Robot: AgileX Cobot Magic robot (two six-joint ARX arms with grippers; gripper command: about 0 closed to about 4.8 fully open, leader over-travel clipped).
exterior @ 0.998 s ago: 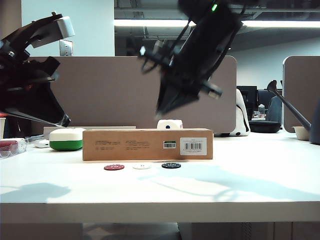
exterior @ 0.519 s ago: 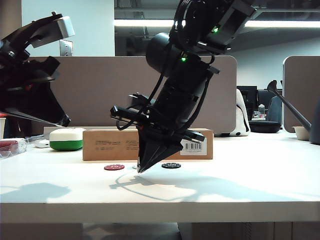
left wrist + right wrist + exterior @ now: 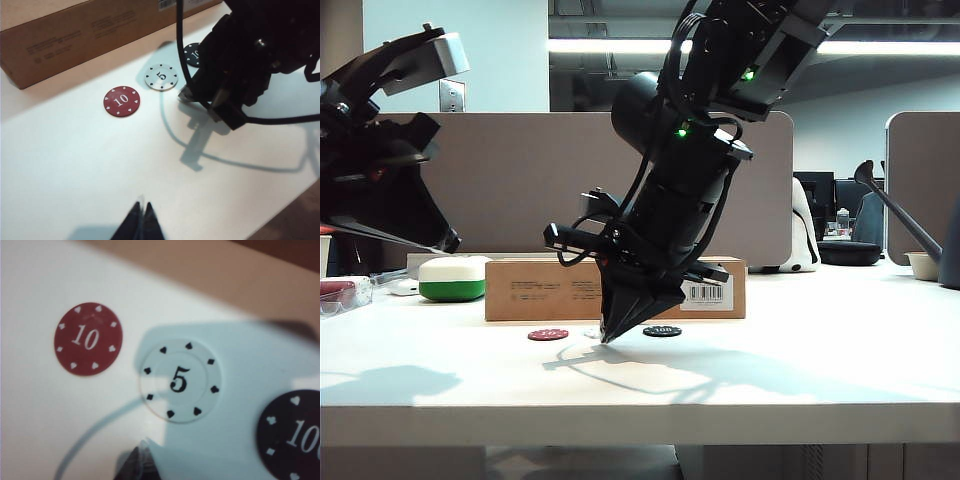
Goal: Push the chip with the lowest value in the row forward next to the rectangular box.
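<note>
The row lies on the white table in front of the rectangular box [image 3: 535, 290] [image 3: 75, 35] [image 3: 240, 280]: a dark red chip marked 10 [image 3: 548, 334] [image 3: 121, 101] [image 3: 90, 339], the white chip marked 5 [image 3: 161, 77] [image 3: 180, 381] and a black chip marked 100 [image 3: 662, 331] [image 3: 191, 51] [image 3: 292, 435]. My right gripper [image 3: 605, 338] [image 3: 142, 450] is shut, its tip down at the table just on the near side of the white chip, which it mostly hides in the exterior view. My left gripper [image 3: 445, 238] [image 3: 141, 210] is shut and empty, held high at the left.
A white-and-green rounded case [image 3: 453, 278] stands left of the box, with a clear container [image 3: 345, 292] at the table's left edge. A small white object [image 3: 660, 248] sits behind the box. The right arm [image 3: 250, 55] leans over the chips.
My right arm has come down from above the box to the table in front of the white chip. The chips and the left arm have not visibly moved.
</note>
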